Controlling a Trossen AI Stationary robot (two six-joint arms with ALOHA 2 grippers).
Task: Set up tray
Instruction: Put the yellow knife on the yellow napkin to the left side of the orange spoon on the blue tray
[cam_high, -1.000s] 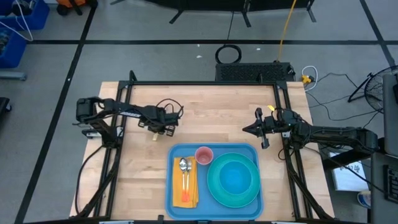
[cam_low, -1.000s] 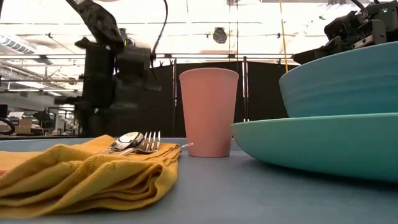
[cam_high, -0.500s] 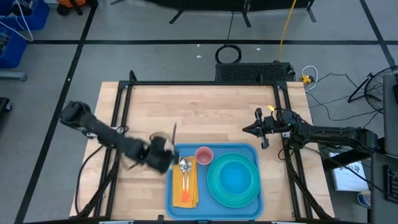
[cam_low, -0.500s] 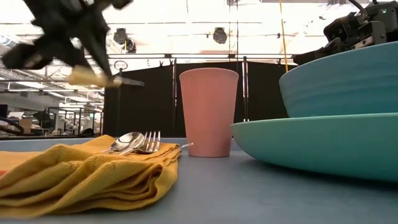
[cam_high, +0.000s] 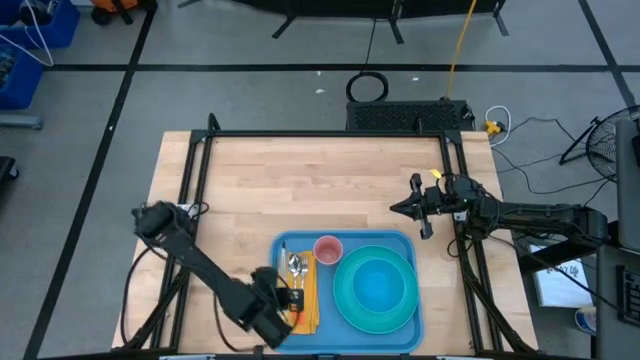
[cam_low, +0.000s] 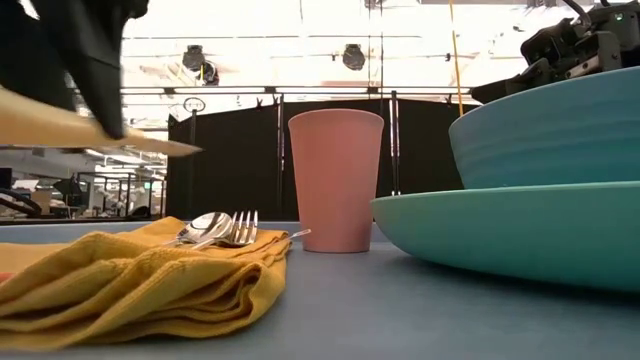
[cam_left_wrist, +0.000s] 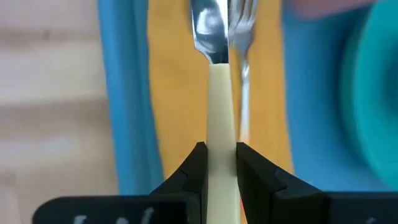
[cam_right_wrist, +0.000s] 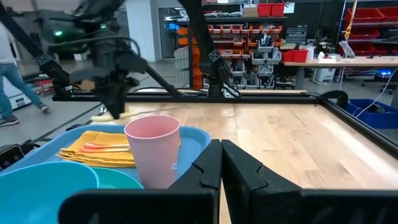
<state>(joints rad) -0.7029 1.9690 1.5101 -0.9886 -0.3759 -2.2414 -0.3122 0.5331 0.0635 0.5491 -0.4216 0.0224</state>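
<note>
The blue tray (cam_high: 282, 330) lies at the table's near edge and carries a yellow napkin (cam_high: 305, 300), a spoon and fork (cam_low: 222, 228), a pink cup (cam_high: 328, 249) and a teal bowl on a teal plate (cam_high: 376, 290). My left gripper (cam_high: 285, 298) hovers over the napkin's near part, shut on a knife with a cream handle (cam_left_wrist: 221, 118). My right gripper (cam_high: 408, 208) waits, shut, above the table beyond the tray's far right corner. My left gripper pinches the knife's cream handle (cam_left_wrist: 221, 163) between its two fingers (cam_left_wrist: 194, 167). It comes from the table's left side, with the fingers lying along the knife. The metal blade (cam_left_wrist: 208, 34) points toward the far edge, beside the fork. The knife (cam_low: 90, 128) is lifted clear above the napkin.
An orange item (cam_right_wrist: 99, 147) lies on the napkin. Bare wood (cam_high: 320, 180) stretches beyond the tray toward the far edge. Black frame rails (cam_high: 330, 134) border the table. A person walks in the room behind, seen in the right wrist view (cam_right_wrist: 17, 74).
My left arm has swung from the far left part of the table toward the near edge, carrying the knife. It now hangs over the tray's left side above the napkin, turned so the blade points toward the far edge.
</note>
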